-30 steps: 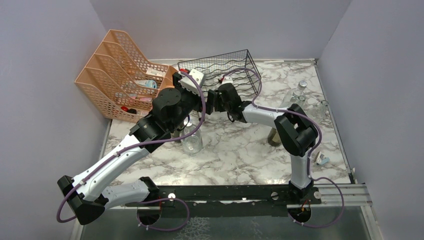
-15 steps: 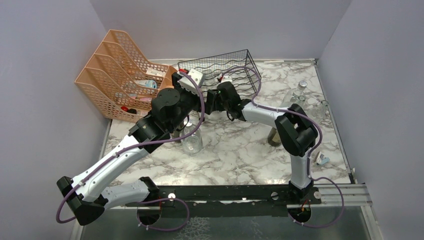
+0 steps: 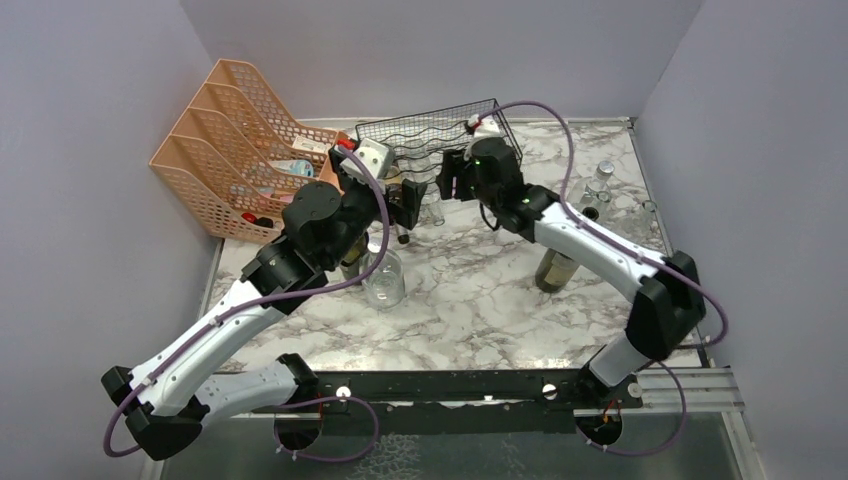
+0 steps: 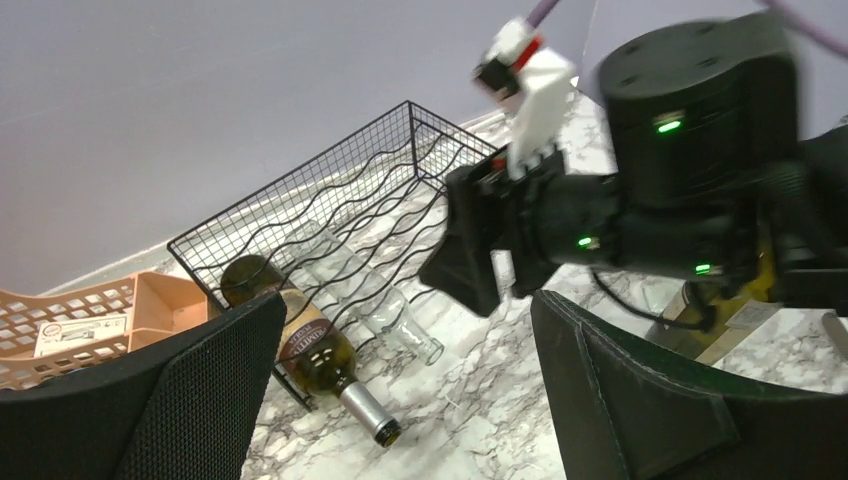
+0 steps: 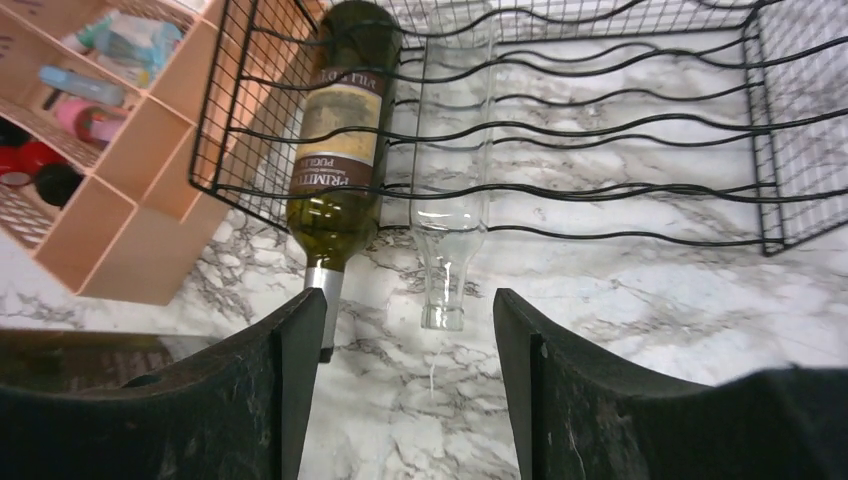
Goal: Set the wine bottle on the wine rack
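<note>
The black wire wine rack (image 3: 470, 125) stands at the back of the marble table. In its lower tier a dark green labelled wine bottle (image 5: 345, 150) lies on its side, silver-capped neck poking out the front. Beside it lies a clear glass bottle (image 5: 450, 170), neck out too. My right gripper (image 5: 410, 300) hovers part open well above the clear bottle's mouth, holding nothing. My left gripper (image 4: 405, 310) is wide open and empty, above the table in front of the green wine bottle (image 4: 310, 350). In the top view both grippers, left (image 3: 410, 205) and right (image 3: 447, 188), face each other before the rack.
A peach mesh file organizer (image 3: 235, 140) sits left of the rack, touching it. A clear jar (image 3: 384, 282) stands near the left forearm. A dark bottle (image 3: 553, 270) stands under the right arm, and a clear bottle (image 3: 598, 182) at the right. Walls close three sides.
My right gripper has gone from shut to part open and has risen well above the bottle necks, its arm stretching out. The left arm shifted slightly left.
</note>
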Available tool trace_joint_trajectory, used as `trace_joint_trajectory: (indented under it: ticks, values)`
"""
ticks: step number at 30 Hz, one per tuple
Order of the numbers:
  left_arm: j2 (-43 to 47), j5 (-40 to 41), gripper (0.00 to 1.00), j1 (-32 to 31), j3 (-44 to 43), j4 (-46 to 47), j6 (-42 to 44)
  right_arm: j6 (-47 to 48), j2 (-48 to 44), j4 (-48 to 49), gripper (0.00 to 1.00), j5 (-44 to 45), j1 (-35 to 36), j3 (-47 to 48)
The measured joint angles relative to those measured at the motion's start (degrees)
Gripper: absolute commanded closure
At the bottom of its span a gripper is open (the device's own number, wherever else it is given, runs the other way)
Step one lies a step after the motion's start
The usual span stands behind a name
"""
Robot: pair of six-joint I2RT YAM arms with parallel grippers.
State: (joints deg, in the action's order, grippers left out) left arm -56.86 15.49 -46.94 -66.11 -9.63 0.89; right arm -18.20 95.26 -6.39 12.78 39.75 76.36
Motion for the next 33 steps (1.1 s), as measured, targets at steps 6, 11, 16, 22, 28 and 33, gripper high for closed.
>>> trace_joint_trajectory:
  ticks: [6, 11, 16, 22, 28, 33]
  values:
    - [2.1, -1.92, 0.01, 0.0, 0.0, -0.02, -1.11, 2.43, -15.67, -6.73, 0.34, 5.4, 0.0, -4.44]
    - [2.93, -4.48, 0.01, 0.0, 0.13, -0.04, -1.99, 4.2, -27.5, -15.34, 0.34, 13.11, 0.0, -6.8]
    - [3.08, -7.21, 0.01, 0.0, 1.53, -0.15, -2.4, 5.03, -34.95, -23.28, 0.28, 23.47, 0.0, -6.03]
    - [2.75, -9.2, 0.01, 0.0, 2.32, -0.39, -3.06, 3.17, -38.93, -32.87, 0.25, 37.16, 0.0, -4.24]
    - [1.29, -10.14, 0.01, 0.0, 2.32, -0.37, -3.93, -0.2, -42.34, -37.33, 0.27, 41.46, 0.0, -5.18]
    - [0.28, -10.21, 0.01, 0.0, 2.32, -0.37, -4.96, -3.89, -42.66, -39.36, 0.3, 41.64, 0.0, -7.98]
